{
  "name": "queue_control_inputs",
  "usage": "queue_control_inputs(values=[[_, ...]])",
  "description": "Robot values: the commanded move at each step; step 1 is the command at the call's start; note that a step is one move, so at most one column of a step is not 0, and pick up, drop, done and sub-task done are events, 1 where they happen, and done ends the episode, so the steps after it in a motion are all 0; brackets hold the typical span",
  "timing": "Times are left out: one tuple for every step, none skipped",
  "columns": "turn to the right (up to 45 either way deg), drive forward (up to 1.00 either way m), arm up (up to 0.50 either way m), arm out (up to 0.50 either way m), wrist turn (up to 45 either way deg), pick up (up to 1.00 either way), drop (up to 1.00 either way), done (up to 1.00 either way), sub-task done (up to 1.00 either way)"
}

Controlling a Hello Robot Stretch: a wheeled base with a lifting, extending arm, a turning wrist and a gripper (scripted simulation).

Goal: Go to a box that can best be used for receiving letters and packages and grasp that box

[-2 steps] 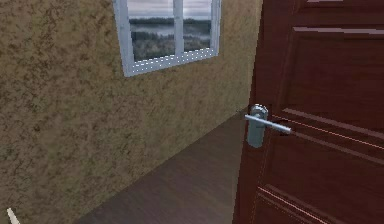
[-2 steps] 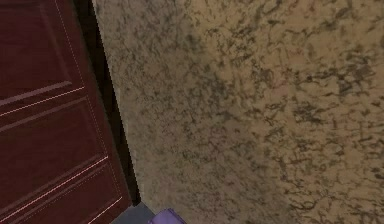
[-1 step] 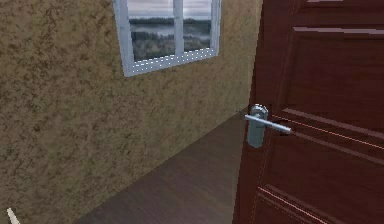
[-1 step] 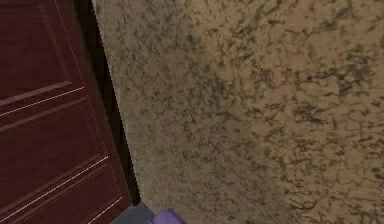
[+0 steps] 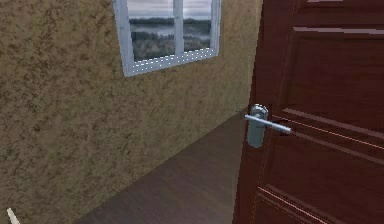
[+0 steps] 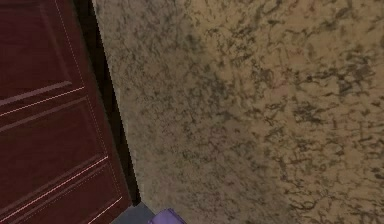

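Forward view, left to right. Bottom left corner: a small pale scrap (image 5: 10, 215) at the edge, too small for me to name. Above it the wall (image 5: 70, 110), mottled tan and brown, takes the left half. High on it sits a window (image 5: 170, 35) with a light frame and one upright bar. Through it I see water, a dark treeline and grey sky. The view's top edge cuts off the window's top. Below and right of the window, a strip of dark plank floor (image 5: 190, 175) runs away from me between wall and door. The door (image 5: 320, 110) takes the right side: dark red-brown wood with raised panels. A silver lever handle (image 5: 262, 125) sits near the door's left edge, with the lever pointing to the view's right.

Arm side view, left to right. The door (image 6: 45, 110) again, dark red panels, close up. A black strip runs down its right edge. Next comes the mottled tan wall (image 6: 260, 100), across the rest of the view. At the bottom edge, just left of middle, there is a pale purple shape (image 6: 160, 216). I can't tell what it is.

Pincer: I can't tell its state, whether wide, narrow or holding.

Box: I can't tell where it is from these two views.
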Motion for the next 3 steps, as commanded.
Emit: queue_control_inputs(values=[[0.0, 0.00, 0.00, 0.00, 45.0, 0.00, 0.00, 0.00, 0.00], [0.0, 0.00, 0.00, 0.00, 45.0, 0.00, 0.00, 0.00, 0.00], [0.0, 0.00, 0.00, 0.00, 45.0, 0.00, 0.00, 0.00, 0.00]])
